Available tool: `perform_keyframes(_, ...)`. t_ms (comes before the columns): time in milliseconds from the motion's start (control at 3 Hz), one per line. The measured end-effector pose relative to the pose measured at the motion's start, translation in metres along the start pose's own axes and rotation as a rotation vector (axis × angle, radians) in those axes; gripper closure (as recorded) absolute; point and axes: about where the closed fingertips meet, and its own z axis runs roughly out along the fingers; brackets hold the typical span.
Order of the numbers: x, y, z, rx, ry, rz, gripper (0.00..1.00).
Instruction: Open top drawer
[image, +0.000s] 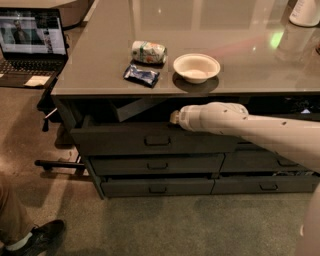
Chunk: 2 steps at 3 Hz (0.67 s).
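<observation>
The top drawer (125, 141) is a wide dark grey front with a small loop pull (157, 141) at its centre. It stands pulled out from under the countertop, with a dark gap above its front. My white arm reaches in from the right. The gripper (173, 117) is at the arm's tip, just above the drawer's top edge and a little right of the pull. The tip sits in the dark opening under the counter.
On the grey countertop (100, 70) lie a can on its side (148, 51), a dark snack packet (141, 75) and a white bowl (196, 67). Lower grey drawers (157, 165) sit beneath. A laptop (31, 42) is at left, a person's shoe (42, 235) at bottom left.
</observation>
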Motion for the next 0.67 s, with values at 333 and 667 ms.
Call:
perform_keyframes(333, -0.0020, 0.0006, 0.0003, -0.001, 0.002, -0.001, 1.00)
perform_keyframes(667, -0.0002, 0.0005, -0.0029, -0.004, 0.032, -0.027, 1.00)
